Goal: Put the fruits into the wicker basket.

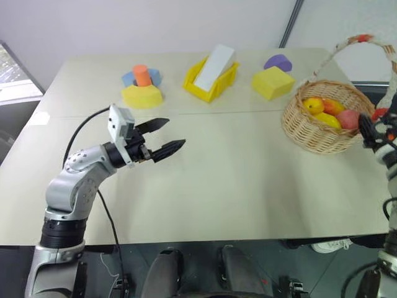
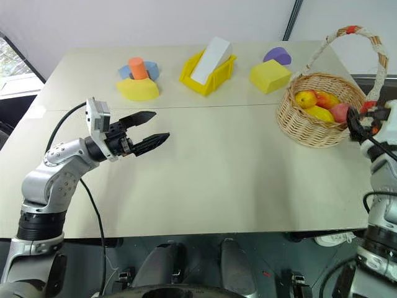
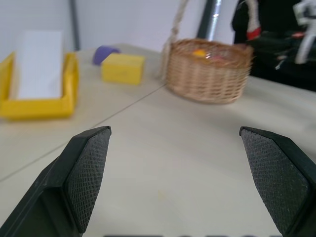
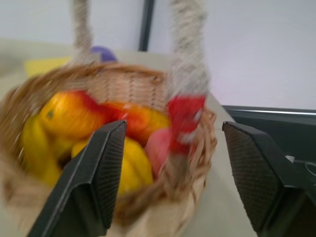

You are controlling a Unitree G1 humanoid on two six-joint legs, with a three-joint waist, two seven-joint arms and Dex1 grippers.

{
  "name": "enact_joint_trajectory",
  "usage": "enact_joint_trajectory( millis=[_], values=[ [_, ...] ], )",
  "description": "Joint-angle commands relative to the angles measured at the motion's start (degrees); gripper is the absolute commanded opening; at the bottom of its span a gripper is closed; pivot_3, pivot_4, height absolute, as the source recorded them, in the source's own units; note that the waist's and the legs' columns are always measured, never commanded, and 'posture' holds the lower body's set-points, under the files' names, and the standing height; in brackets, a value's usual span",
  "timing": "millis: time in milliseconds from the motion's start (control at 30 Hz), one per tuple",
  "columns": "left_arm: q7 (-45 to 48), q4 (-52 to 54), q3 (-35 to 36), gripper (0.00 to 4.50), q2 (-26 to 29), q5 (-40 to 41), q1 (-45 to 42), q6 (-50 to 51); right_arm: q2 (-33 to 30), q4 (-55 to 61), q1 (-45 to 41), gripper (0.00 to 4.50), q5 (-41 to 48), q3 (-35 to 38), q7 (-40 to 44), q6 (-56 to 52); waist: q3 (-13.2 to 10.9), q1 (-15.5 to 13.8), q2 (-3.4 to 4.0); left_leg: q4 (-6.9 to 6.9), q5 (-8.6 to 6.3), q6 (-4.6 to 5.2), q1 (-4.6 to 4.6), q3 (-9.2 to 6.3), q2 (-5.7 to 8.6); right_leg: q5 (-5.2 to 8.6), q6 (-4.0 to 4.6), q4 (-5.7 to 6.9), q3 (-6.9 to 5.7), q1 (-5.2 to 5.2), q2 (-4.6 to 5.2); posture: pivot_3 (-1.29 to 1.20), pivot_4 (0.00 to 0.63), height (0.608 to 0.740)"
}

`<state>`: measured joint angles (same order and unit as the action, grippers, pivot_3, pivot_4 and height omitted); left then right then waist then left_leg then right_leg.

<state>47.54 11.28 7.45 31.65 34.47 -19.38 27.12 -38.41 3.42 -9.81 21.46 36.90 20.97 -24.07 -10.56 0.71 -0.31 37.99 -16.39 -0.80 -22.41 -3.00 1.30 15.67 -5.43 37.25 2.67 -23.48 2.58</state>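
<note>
Both claws are spread and empty: the right claw [image 4: 170,182] hangs just beside the wicker basket [image 1: 310,130] holding the fruits [image 1: 330,113] at the tabletop's [image 1: 236,180] right, while the left claw [image 1: 162,138] hovers well apart to its left.
</note>
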Motion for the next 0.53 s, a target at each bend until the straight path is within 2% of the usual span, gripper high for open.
enact_joint_trajectory(
  millis=[33, 133, 200, 367, 533],
  values=[
    [-1.3, -1.2, 3.5, 4.5, 1.4, -1.8, 2.3, -2.5, -1.3, 5.9, 5.6, 3.33, 3.4, 2.3, 6.8, 1.9, 0.0, 0.1, 0.0, 0.01, 0.0, 0.0, 0.02, 0.01, 0.0, 0.0, 0.0, -0.01, 0.0, 0.02, 0.01, 0.0, 0.15, 0.74],
    [-2.7, -4.2, 6.5, 4.5, 2.8, -4.8, 8.2, -5.3, -0.9, 11.7, 13.5, 3.33, 4.9, -2.6, 15.1, 3.6, 0.0, 0.7, 0.03, -0.01, -0.01, 0.02, 0.13, 0.02, -0.05, 0.01, 0.0, -0.02, 0.01, 0.11, -0.02, 0.0, 0.15, 0.74],
    [-4.2, -5.8, 7.8, 4.5, 3.1, -6.7, 11.5, -7.0, -0.3, 15.6, 15.7, 3.33, 6.5, -7.0, 18.7, 3.2, 0.0, 1.1, 0.03, -0.04, -0.02, 0.04, 0.23, 0.06, -0.12, 0.01, 0.0, -0.02, 0.06, 0.15, -0.06, 0.0, 0.15, 0.74],
    [-7.3, -8.0, 10.0, 4.5, 1.5, -8.3, 15.3, -10.2, 1.8, 17.2, 13.4, 3.33, 5.6, -15.5, 19.5, 3.7, 0.0, 1.1, 0.01, 0.06, 0.01, -0.02, 0.26, -0.03, -0.12, 0.0, -0.01, 0.01, -0.02, 0.24, 0.0, 0.0, 0.15, 0.74],
    [-8.4, -6.0, 10.9, 4.5, 0.5, -7.5, 17.7, -10.5, 2.5, 13.0, 9.8, 3.33, 4.4, -19.5, 20.4, 5.4, 0.0, 0.0, 0.01, 0.04, -0.02, 0.0, 0.17, -0.04, -0.07, 0.0, 0.0, -0.06, -0.05, 0.19, 0.11, 0.0, 0.15, 0.74]
  ],
)
